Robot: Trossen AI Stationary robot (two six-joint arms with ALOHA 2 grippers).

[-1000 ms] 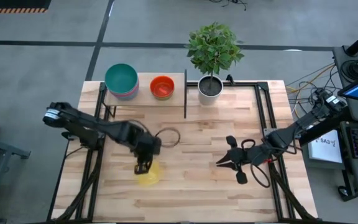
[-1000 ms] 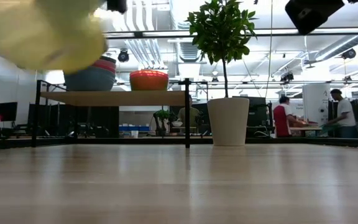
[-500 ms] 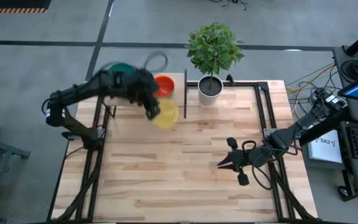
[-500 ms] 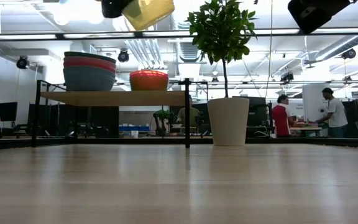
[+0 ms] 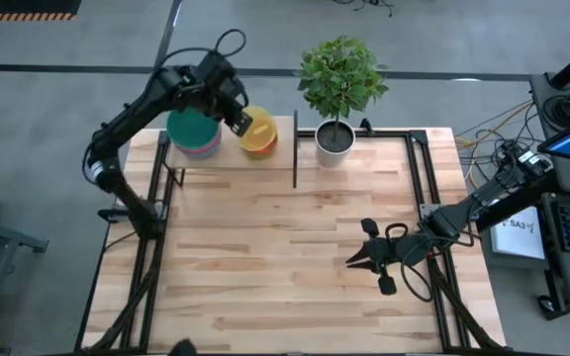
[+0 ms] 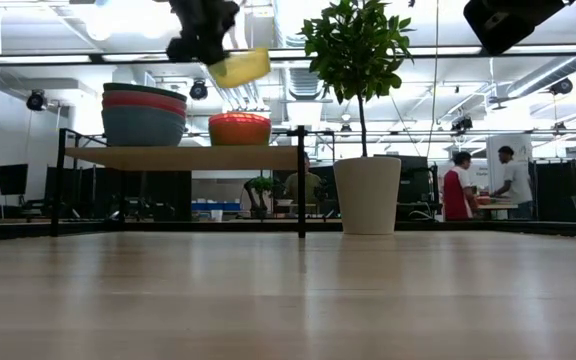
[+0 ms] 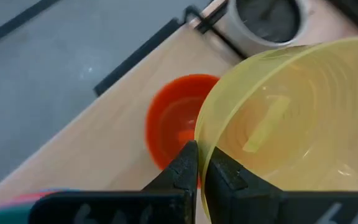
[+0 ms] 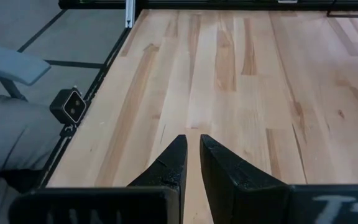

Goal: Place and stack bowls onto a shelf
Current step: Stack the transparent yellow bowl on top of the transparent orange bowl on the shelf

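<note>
My left gripper [image 5: 242,122] is shut on the yellow bowl [image 5: 260,129] and holds it in the air over the orange bowl [image 7: 171,126]. The orange bowl sits on the shelf [image 5: 231,153] by its base, next to the black divider [image 5: 295,148]. A stack of bowls with a teal one on top [image 5: 193,131] stands on the shelf's left part. In the low view the yellow bowl [image 6: 240,67] hangs above the orange bowl [image 6: 240,128] and the stack [image 6: 144,113]. My right gripper [image 5: 352,259] waits, shut, over the table's right half. My left gripper pinches the yellow bowl's rim [image 7: 201,144], one finger [image 7: 184,167] outside the wall and one finger [image 7: 227,177] inside. The bowl is lifted clear and tilted, hanging beside the gripper above the orange bowl.
A white plant pot [image 5: 334,138] with a green plant stands right of the divider at the table's far edge. Bare wood planks [image 8: 241,74] lie under my right gripper. People stand in the room beyond the table [image 6: 508,180].
My left gripper has carried the yellow bowl up from the table's near-left area and toward the far edge, to a spot above the orange bowl on the shelf. The bowl is lifted clear.
</note>
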